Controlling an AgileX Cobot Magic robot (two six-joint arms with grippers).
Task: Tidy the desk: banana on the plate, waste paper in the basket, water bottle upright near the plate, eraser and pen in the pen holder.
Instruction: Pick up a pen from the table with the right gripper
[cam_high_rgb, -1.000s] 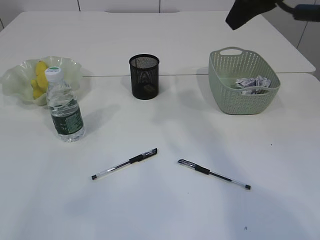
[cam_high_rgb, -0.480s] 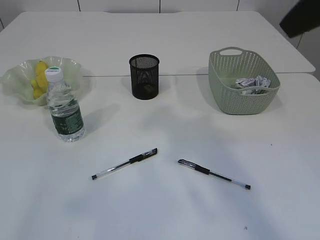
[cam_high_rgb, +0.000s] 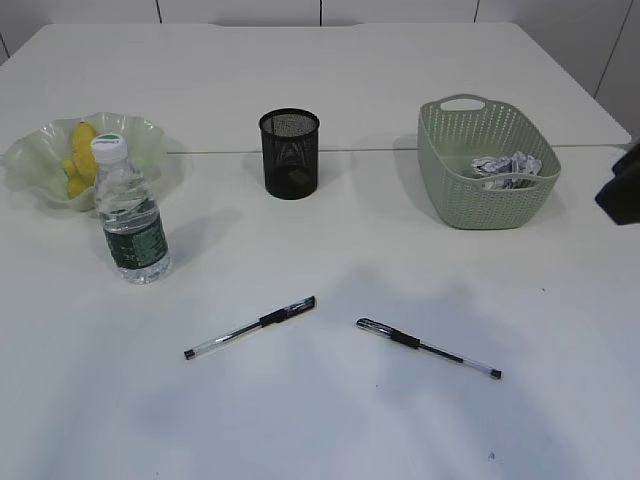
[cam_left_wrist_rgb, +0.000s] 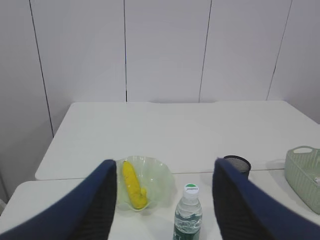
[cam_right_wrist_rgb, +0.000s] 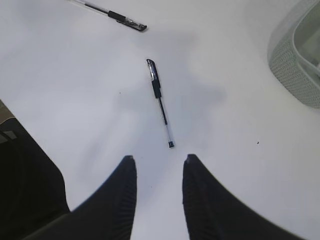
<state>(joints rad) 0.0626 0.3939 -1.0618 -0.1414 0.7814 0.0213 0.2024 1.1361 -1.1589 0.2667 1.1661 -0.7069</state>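
The banana (cam_high_rgb: 78, 155) lies in the pale green plate (cam_high_rgb: 35, 150) at the left. The water bottle (cam_high_rgb: 129, 212) stands upright in front of it. The black pen holder (cam_high_rgb: 290, 153) stands mid-desk; something pale shows through its mesh. The waste paper (cam_high_rgb: 508, 167) lies in the sage-green basket (cam_high_rgb: 470, 190). Two pens lie on the desk, one left (cam_high_rgb: 250, 327) and one right (cam_high_rgb: 428, 348). My right gripper (cam_right_wrist_rgb: 157, 162) is open and empty, still moving high above the desk, well to the right of the right pen (cam_right_wrist_rgb: 160, 100); in the exterior view only a dark edge of it (cam_high_rgb: 622, 190) shows. My left gripper (cam_left_wrist_rgb: 162, 172) is open, high above the plate (cam_left_wrist_rgb: 157, 175) and bottle (cam_left_wrist_rgb: 188, 217).
The desk (cam_high_rgb: 330, 250) has a seam running across behind the pen holder. The desk's right edge lies close to the basket. In the right wrist view the basket's corner (cam_right_wrist_rgb: 295, 55) is at the upper right and a dark object (cam_right_wrist_rgb: 25, 185) at the lower left.
The right arm has swung from above the basket at the top right down to the right edge of the view. The objects on the desk have not moved.
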